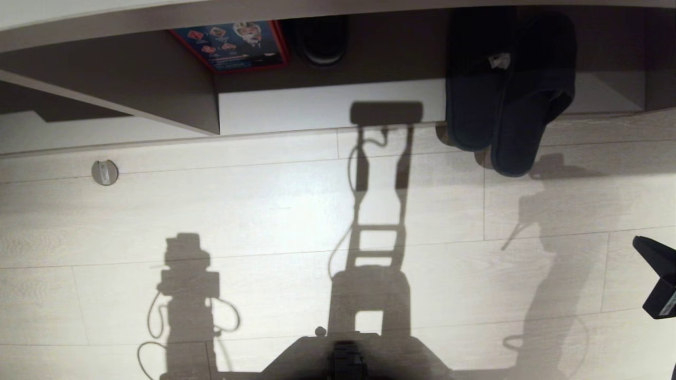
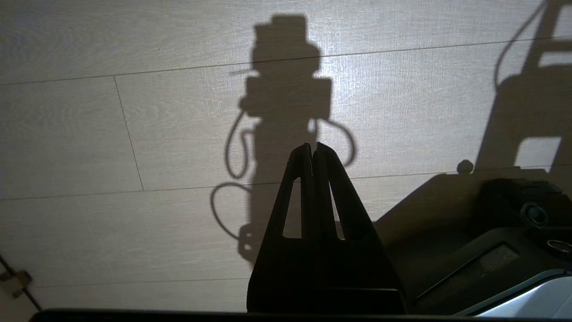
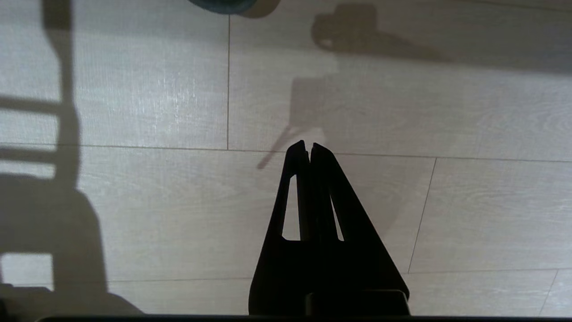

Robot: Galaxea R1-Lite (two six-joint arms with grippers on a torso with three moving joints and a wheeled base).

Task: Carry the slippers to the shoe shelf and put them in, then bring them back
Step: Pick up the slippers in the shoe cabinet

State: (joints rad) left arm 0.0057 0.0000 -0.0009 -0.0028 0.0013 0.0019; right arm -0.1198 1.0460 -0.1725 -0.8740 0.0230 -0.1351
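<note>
Pale wood-grain floor planks (image 1: pixel 264 211) spread out under hard light and sharp shadows. The slippers (image 1: pixel 501 89), soft and dark with rounded toes, lie side by side, half inside the grey-brown shoe shelf (image 1: pixel 158 79), toes poking onto the floor. Both the right gripper (image 3: pixel 309 145) and left gripper (image 2: pixel 313 146) hang over bare floor, fingers pressed together, holding nothing.

Dark slippers (image 1: pixel 507 89) lie side by side, toes overhanging the shoe shelf (image 1: pixel 327 111).

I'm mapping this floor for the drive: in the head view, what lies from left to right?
Round metal floor fitting → red-edged picture box → small black rounded object → slippers → right gripper at the edge.
</note>
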